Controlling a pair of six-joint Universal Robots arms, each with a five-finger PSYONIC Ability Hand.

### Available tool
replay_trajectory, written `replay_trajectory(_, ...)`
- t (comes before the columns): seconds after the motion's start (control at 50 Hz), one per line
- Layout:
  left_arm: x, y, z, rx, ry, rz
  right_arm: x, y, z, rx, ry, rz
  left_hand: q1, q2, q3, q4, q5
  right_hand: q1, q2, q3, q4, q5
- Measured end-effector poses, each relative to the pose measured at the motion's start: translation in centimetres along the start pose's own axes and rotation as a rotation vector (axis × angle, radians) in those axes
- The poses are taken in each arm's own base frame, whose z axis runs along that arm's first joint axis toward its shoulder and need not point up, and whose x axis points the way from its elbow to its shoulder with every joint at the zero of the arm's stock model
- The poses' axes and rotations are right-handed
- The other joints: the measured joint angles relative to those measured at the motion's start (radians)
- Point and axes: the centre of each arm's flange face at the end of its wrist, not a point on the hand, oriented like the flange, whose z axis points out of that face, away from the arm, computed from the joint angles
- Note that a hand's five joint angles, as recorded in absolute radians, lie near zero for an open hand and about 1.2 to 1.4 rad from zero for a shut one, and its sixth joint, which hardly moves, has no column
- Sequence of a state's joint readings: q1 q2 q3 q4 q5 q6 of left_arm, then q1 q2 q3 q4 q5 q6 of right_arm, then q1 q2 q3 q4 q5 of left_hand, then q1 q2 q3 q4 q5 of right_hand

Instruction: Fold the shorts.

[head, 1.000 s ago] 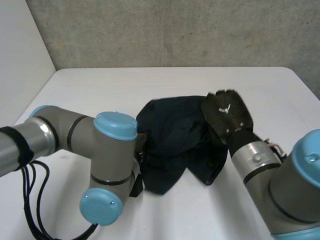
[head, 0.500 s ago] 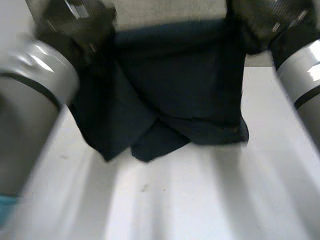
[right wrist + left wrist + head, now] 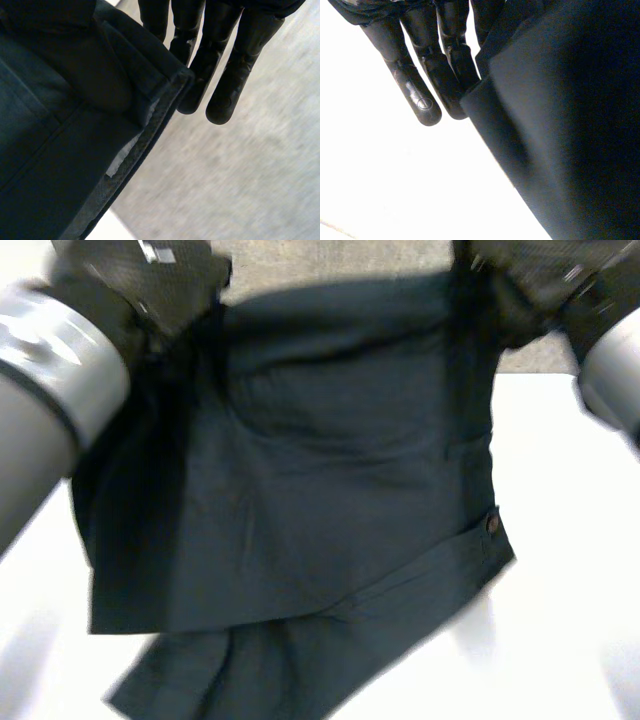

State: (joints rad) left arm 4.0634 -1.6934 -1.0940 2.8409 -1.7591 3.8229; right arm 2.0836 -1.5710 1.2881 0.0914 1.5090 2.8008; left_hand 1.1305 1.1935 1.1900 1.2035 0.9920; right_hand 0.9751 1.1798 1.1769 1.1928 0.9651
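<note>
The left hand [image 3: 140, 285], high at the left, holds one top corner of the dark shorts [image 3: 320, 500]. From its wrist we see its fingers [image 3: 422, 95] nearly straight, with the edge of the cloth lying against the inner ones. Between the two hands the shorts hang spread open toward us above the white surface [image 3: 570, 570], the top edge stretched across and one leg drooping lowest at the left. We make out a small button [image 3: 492, 524] near the right edge of the cloth. We cannot tell whether the lowest fold touches the surface. The right hand [image 3: 545, 275], just as high at the right, holds the other top corner. From its wrist we see its fingers [image 3: 220, 75] straight beside a stitched hem, with the grey wall [image 3: 240, 175] behind.
</note>
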Motion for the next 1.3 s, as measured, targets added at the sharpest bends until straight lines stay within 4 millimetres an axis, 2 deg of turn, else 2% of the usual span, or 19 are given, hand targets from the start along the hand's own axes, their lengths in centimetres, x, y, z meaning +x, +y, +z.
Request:
replay_trajectory(0.02, 0.1, 0.3, 0.3, -0.008, 0.001, 0.001, -0.2, 0.5, 0.3, -0.014, -0.004, 0.005, 0.0, 0.0, 0.0, 0.0, 0.0, 0.0, 0.0, 0.0, 0.0, 0.0)
replay_trajectory(0.06, 0.8, 2.8, 3.0, -0.062, 0.004, 0.005, -0.9, 3.2, 2.0, -0.079, -0.022, 0.03, 0.0, 0.001, 0.0, 0.0, 0.0, 0.0, 0.0, 0.0, 0.0, 0.0)
replay_trajectory(0.14, 1.8, 5.9, 7.5, -0.078, -0.013, 0.001, -1.9, 7.3, 5.0, -0.15, -0.022, 0.054, 0.0, 0.002, 0.0, 0.0, 0.0, 0.0, 0.0, 0.005, 0.0, 0.0)
replay_trajectory(0.3, 4.3, 9.9, 14.9, -0.007, -0.076, -0.006, -2.6, 13.4, 10.3, -0.149, 0.083, 0.048, 0.0, 0.002, 0.0, 0.0, 0.0, -0.022, -0.03, -0.026, -0.033, -0.023)
replay_trajectory(0.32, 4.7, 10.4, 16.0, 0.013, -0.09, -0.009, -2.7, 14.1, 11.1, -0.12, 0.103, 0.046, -0.058, -0.064, -0.064, -0.068, -0.053, -0.128, -0.169, -0.145, -0.153, -0.131)
replay_trajectory(0.34, 5.0, 11.0, 16.9, 0.031, -0.103, -0.011, -2.8, 14.7, 11.9, -0.091, 0.12, 0.045, -0.304, -0.323, -0.32, -0.306, -0.285, -0.128, -0.169, -0.145, -0.153, -0.131)
replay_trajectory(0.36, 5.4, 11.5, 17.8, 0.049, -0.113, -0.012, -2.9, 15.5, 12.7, -0.05, 0.137, 0.042, -0.367, -0.386, -0.361, -0.369, -0.347, -0.4, -0.494, -0.463, -0.475, -0.424)
replay_trajectory(0.38, 5.6, 11.8, 18.3, 0.061, -0.119, -0.013, -3.0, 15.8, 13.1, -0.031, 0.142, 0.041, -0.496, -0.512, -0.485, -0.497, -0.474, -0.4, -0.494, -0.463, -0.475, -0.424)
replay_trajectory(0.4, 6.1, 12.3, 19.1, 0.087, -0.131, -0.015, -3.2, 16.4, 13.8, 0.01, 0.152, 0.034, -0.822, -0.81, -0.783, -0.804, -0.772, -0.66, -0.771, -0.754, -0.768, -0.714)
replay_trajectory(0.42, 6.3, 12.5, 19.6, 0.102, -0.136, -0.017, -3.2, 16.7, 14.2, 0.034, 0.155, 0.028, -0.822, -0.81, -0.783, -0.804, -0.772, -0.719, -0.869, -0.844, -0.86, -0.801)
replay_trajectory(0.44, 6.5, 12.8, 20.0, 0.119, -0.143, -0.018, -3.3, 17.0, 14.6, 0.054, 0.157, 0.019, -0.934, -0.941, -0.933, -0.956, -0.911, -0.759, -0.928, -0.915, -0.929, -0.866)
replay_trajectory(0.46, 6.7, 13.0, 20.4, 0.136, -0.149, -0.02, -3.3, 17.3, 14.8, 0.069, 0.158, 0.01, -0.942, -0.978, -0.967, -0.99, -0.942, -0.77, -0.948, -0.945, -0.951, -0.888)
replay_trajectory(0.56, 7.3, 13.3, 20.9, 0.166, -0.158, -0.036, -3.1, 17.4, 14.9, 0.076, 0.146, -0.025, -0.942, -0.993, -0.978, -1.001, -0.948, -0.773, -0.962, -0.964, -0.958, -0.902)
replay_trajectory(0.64, 6.7, 13.0, 19.7, 0.132, -0.156, -0.06, -2.0, 16.3, 13.5, 0.018, 0.129, -0.029, -0.942, -0.993, -0.978, -1.001, -0.948, -0.773, -0.962, -0.964, -0.958, -0.902)
replay_trajectory(0.72, 5.7, 12.5, 17.2, 0.06, -0.141, -0.089, -0.9, 15.5, 11.3, -0.071, 0.082, -0.024, -0.942, -0.993, -0.978, -1.001, -0.948, -0.773, -0.962, -0.964, -0.958, -0.902)
replay_trajectory(0.86, 4.8, 12.4, 8.9, -0.105, -0.053, -0.174, -0.7, 16.6, 5.3, -0.335, -0.148, 0.013, -0.914, -0.963, -0.962, -0.98, -0.933, -0.77, -0.957, -0.957, -0.955, -0.899)
replay_trajectory(1.02, 6.3, 13.5, -1.1, -0.289, 0.066, -0.39, 0.1, 19.0, 0.1, -0.513, -0.344, 0.003, -0.781, -0.841, -0.838, -0.849, -0.809, -0.561, -0.699, -0.696, -0.711, -0.679)
replay_trajectory(1.18, 9.0, 14.7, -7.7, -0.453, 0.185, -0.497, -0.2, 22.1, -1.7, -0.555, -0.463, -0.032, -0.726, -0.788, -0.785, -0.797, -0.757, -0.42, -0.531, -0.528, -0.545, -0.522)
replay_trajectory(1.3, 10.8, 15.4, -10.5, -0.518, 0.266, -0.474, -0.9, 23.9, -1.6, -0.564, -0.5, -0.014, -0.718, -0.775, -0.772, -0.783, -0.74, -0.42, -0.53, -0.526, -0.544, -0.521)
